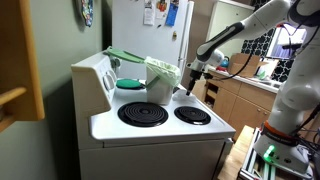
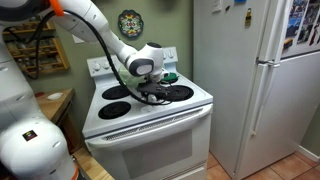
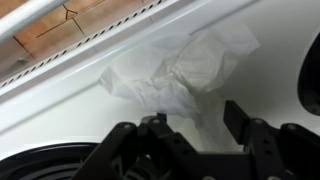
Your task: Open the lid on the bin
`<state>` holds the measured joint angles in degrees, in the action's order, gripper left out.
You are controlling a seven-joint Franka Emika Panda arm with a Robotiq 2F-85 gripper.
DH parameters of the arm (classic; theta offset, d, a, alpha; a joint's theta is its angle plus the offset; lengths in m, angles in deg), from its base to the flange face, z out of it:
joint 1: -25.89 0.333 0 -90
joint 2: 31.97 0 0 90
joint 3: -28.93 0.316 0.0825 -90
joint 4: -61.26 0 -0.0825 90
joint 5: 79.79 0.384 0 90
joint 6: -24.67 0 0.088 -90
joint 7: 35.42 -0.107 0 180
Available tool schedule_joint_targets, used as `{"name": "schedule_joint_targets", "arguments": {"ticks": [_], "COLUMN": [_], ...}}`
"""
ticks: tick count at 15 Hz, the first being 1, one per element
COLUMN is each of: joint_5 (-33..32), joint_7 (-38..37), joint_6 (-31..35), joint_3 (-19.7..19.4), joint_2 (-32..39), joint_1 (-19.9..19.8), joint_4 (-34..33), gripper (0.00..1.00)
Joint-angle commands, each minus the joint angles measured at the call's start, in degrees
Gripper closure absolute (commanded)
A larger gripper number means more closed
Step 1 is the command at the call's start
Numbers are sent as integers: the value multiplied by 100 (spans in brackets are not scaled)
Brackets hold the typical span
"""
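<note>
The bin [image 1: 160, 82] stands on the white stove [image 1: 160, 128], behind the two front burners and just beside a teal dish [image 1: 130, 84]. In that exterior view the lid [image 1: 124, 54] seems to stand off the bin's mouth, reaching out sideways from the rim above the dish, roughly level. The mouth looks uncovered, with pale crumpled plastic showing at the top, perhaps a liner. In an exterior view the arm's wrist hides the bin, so the hinge angle cannot be checked there.

The gripper [image 1: 190, 76] hangs close beside the bin, on the side away from the lid. In the wrist view the gripper [image 3: 185, 135] has its fingers spread apart with part of some crumpled plastic between them, and the rest [image 3: 180, 70] lies ahead of it.

By these views the opening looks largely done. What is left, if anything, is closing the gripper on the crumpled plastic.
</note>
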<state>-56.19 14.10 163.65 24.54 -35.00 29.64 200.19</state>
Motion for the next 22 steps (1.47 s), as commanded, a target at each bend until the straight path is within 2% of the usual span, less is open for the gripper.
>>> {"name": "schedule_joint_targets", "arguments": {"ticks": [1,5,10,11,16,19,22], "joint_5": [72,368,753,729,262,-147,-481], "joint_7": [196,399,344,120,-1080,-1805,-2203], "joint_6": [-288,-462,-618,-763,-1461,-1410,-1355], "joint_3": [55,50,27,23,23,91,88], "joint_2": [76,-17,-439,-643,-1705,-2373,-2667], "joint_1": [-155,-188,-217,-225,-270,-258,-128], "joint_4": [-149,-182,-51,18,99,-55,-424], "gripper": [69,98,99,98,99,99,99]}}
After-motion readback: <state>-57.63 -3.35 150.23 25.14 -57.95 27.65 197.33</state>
